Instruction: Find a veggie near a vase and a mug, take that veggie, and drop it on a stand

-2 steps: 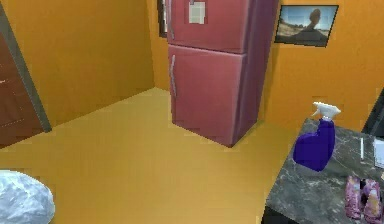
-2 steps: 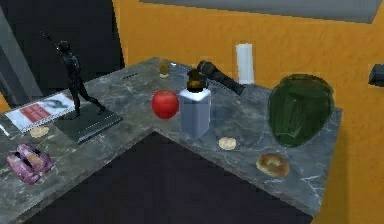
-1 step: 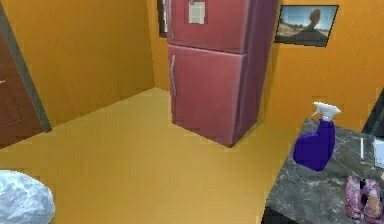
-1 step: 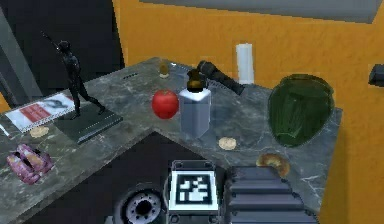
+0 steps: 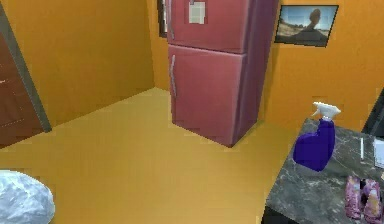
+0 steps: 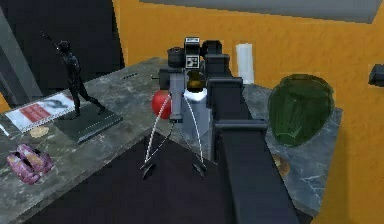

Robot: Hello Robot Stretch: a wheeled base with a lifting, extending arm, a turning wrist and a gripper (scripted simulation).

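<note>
In the arm side view my arm (image 6: 240,140) reaches up from the bottom edge over a dark marble counter (image 6: 130,90). The gripper (image 6: 175,168) hangs at its far end, its thin fingers (image 6: 150,165) pointing down in front of a dark gap. A small round red thing (image 6: 160,103) sits by the gripper's body at the counter's edge, with a white thing (image 6: 198,95) beside it. The gripper holds nothing. A rounded dark green vessel (image 6: 300,105) stands on the counter to the right of the arm.
A dark figure statue (image 6: 75,75), papers (image 6: 40,112), a pink thing (image 6: 28,162) and a white roll (image 6: 243,62) share the counter. Ahead stand a red fridge (image 5: 215,65), orange walls, bare orange floor (image 5: 130,150), and a blue spray bottle (image 5: 318,140) on a marble counter (image 5: 320,190).
</note>
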